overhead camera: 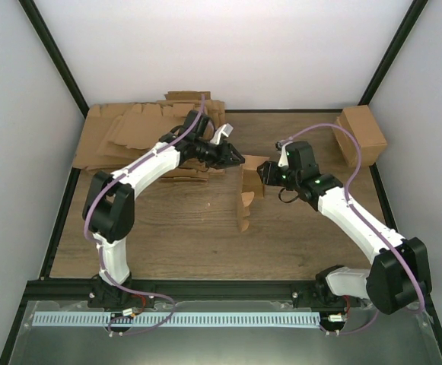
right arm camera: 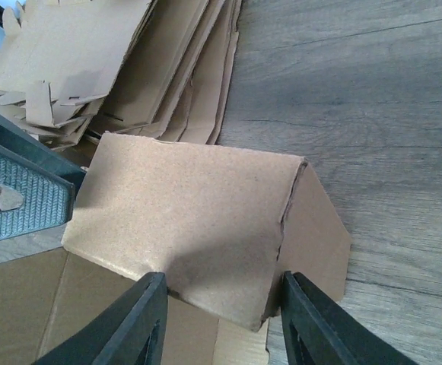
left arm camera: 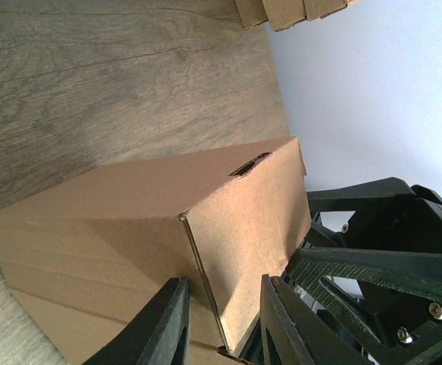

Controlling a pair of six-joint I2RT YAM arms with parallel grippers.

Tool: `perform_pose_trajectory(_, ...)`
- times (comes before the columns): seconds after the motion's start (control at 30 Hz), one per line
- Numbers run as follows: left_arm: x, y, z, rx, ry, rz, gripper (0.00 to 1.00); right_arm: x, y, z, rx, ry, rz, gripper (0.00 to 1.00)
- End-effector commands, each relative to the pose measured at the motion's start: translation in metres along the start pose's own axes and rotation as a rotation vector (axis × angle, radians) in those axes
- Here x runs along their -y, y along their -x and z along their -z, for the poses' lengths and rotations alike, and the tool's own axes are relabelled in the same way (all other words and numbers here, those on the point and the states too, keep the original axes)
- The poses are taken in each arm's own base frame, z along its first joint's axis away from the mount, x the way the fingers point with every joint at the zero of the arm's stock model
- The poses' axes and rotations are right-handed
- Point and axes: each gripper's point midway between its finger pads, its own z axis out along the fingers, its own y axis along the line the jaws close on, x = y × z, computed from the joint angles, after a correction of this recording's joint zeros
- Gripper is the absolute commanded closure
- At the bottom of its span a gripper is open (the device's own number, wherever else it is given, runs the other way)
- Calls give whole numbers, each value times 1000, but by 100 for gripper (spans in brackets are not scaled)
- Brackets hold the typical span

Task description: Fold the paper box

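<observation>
The paper box (overhead camera: 246, 195), a small oblong carton of plain brown cardboard, stands mid-table between both arms. My left gripper (overhead camera: 233, 158) reaches it from the back left. In the left wrist view the gripper (left arm camera: 221, 328) is part shut, its fingers (left arm camera: 163, 327) astride the edge of the box's end panel (left arm camera: 251, 243). My right gripper (overhead camera: 265, 172) comes in from the right. In the right wrist view it (right arm camera: 224, 319) is open, with the box's folded corner (right arm camera: 205, 220) filling the gap between its fingers (right arm camera: 312, 323).
A thick pile of flat cardboard sheets (overhead camera: 137, 133) lies at the back left, close behind the left gripper, and shows in the right wrist view (right arm camera: 129, 61). A blocky brown carton (overhead camera: 361, 133) sits at the back right. Black frame rails (overhead camera: 61, 220) edge the wooden table.
</observation>
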Motion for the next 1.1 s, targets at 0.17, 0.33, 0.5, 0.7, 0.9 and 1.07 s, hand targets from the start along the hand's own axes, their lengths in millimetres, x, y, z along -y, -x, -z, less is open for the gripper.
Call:
perform_pose_trajectory(0.17,6,2,-8,-12,-14,-34,72,-4,27,17,81,-40,128,33)
perform_pose_trajectory(0.33,4,4,-8,-7,-7,-36,72,-2,39,33,116,-92,312,26)
perform_pose_trajectory(0.5,3,6,-9,-5,-4,-39,72,-13,38,43,98,-59,554,22)
perform_pose_trajectory(0.7,2,9,-11,-9,-5,-40,72,-40,22,45,70,37,1026,22)
perform_pose_trajectory(0.9,4,11,-12,-12,-7,-43,72,-21,16,28,25,-72,1359,25)
perform_pose_trajectory(1.07,4,10,-12,-14,-7,-40,72,-10,23,16,109,-179,1517,27)
